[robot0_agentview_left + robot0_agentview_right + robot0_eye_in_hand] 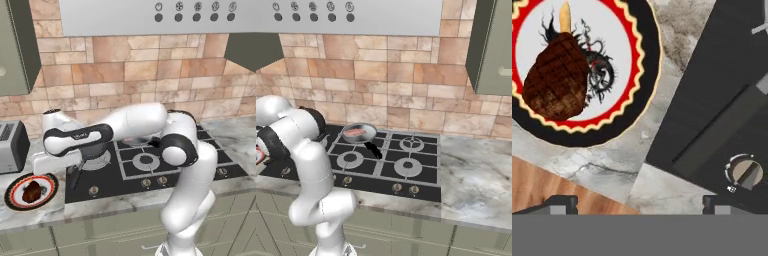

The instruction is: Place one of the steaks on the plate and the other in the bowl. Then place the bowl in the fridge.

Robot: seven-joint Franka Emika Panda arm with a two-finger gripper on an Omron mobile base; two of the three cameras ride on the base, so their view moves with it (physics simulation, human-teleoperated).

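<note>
Lying on the plate (643, 95), the dark steak (556, 80) sits beyond the open claw (639, 202).

Left base view from behind-left, looking down over the arm at the stove (150, 160) and surface (35, 212), right base view from behind-right, sharing that stove (381, 160), hand view close, facing straight down on the plate (639, 95) beside the stove's edge (712, 125)

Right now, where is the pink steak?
The pink steak lies in the silver frying pan on the stove's back-left burner in the right base view, far from the plate holding the dark steak.
</note>
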